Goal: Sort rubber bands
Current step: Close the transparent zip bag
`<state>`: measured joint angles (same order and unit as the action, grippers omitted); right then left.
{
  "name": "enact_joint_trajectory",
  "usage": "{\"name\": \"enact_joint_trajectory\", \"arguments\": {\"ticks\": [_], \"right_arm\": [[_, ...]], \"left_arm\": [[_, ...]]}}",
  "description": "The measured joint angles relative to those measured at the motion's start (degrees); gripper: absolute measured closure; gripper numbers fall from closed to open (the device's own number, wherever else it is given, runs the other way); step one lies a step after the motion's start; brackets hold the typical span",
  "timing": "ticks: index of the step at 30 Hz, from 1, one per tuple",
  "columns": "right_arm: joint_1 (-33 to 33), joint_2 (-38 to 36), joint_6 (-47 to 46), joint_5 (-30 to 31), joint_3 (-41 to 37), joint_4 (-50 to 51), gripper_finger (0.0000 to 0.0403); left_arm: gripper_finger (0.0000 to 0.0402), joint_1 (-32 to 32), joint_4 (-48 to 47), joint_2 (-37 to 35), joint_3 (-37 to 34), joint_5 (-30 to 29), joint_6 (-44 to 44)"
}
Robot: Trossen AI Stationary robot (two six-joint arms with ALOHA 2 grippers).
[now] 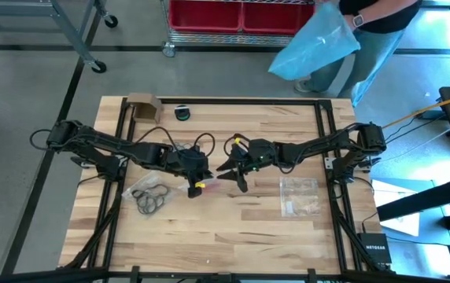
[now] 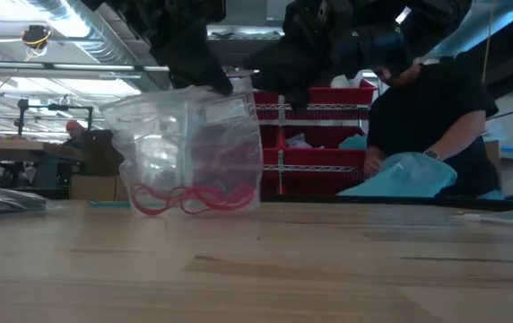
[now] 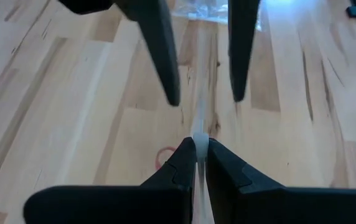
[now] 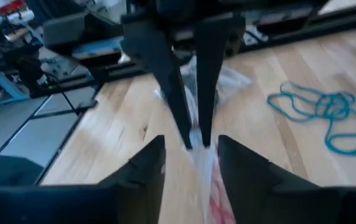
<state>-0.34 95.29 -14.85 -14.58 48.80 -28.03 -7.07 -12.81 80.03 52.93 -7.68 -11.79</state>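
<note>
Clear plastic bag (image 2: 192,148) with red rubber bands (image 2: 194,197) hangs between both grippers over the table (image 1: 233,228) in the low view. From above, black rubber bands (image 1: 152,198) lie left. Left gripper (image 3: 201,148) pinches the bag's edge; right gripper (image 4: 190,149) stands parted around it, beside teal rubber bands (image 4: 324,112).

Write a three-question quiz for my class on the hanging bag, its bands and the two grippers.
1. True or false: the left gripper is shut on the bag.
2. Which bands are in that bag? A black, B red, C teal.
3. Fill in: the right gripper is ____, with a finger on each side of the bag.
Key: 1 true; 2 B, the red bands; 3 open.
</note>
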Motion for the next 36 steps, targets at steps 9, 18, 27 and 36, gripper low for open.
{"name": "enact_joint_trajectory", "arguments": {"ticks": [9, 18, 27, 36], "right_arm": [[0.0, 0.1, 1.5, 3.0, 0.1, -0.1, 0.0298], [0.0, 0.2, 3.3, 2.3, 0.1, 1.6, 0.0389], [0.0, 0.2, 5.1, 3.6, 0.1, 1.3, 0.0401], [0.0, 0.2, 5.3, 3.6, 0.1, 1.2, 0.0402]], "left_arm": [[0.0386, 0.1, 2.5, 0.0, 0.0, 0.0, 0.3], [0.0386, 0.9, 2.7, 0.0, 0.0, 0.0, 0.2], [0.0352, 1.8, 3.1, -0.2, 0.0, -0.4, -1.3], [0.0275, 4.4, -0.5, -4.0, 0.0, 2.0, -5.2]]}}
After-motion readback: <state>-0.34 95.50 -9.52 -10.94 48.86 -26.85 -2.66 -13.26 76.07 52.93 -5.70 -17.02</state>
